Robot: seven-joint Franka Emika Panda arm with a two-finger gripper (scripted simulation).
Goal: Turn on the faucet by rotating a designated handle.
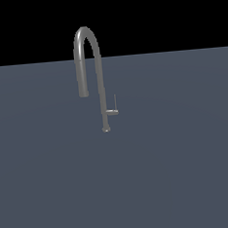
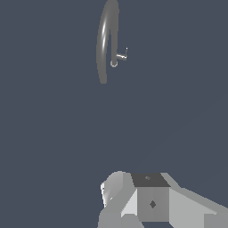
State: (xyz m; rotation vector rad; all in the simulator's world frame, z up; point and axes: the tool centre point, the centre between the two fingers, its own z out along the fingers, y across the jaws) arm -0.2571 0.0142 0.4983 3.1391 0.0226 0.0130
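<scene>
The faucet [image 1: 101, 83] is a tall thin grey gooseneck tap standing upright on a small round base, its arched spout ending toward the exterior view's left. The handle [image 1: 112, 112] is a short grey stub jutting from the low stem toward the exterior view's right, with a hair-thin rod rising from it. In the wrist view the faucet [image 2: 103, 44] and handle [image 2: 121, 56] appear small and far off. Grey and white blocky parts of my gripper [image 2: 151, 202] show at that picture's edge, well apart from the faucet. Its fingertips are not clear, and nothing is seen held.
A flat blue-grey floor [image 1: 180, 178] spreads all around the faucet, with a black background behind it. The arm does not appear in the exterior view.
</scene>
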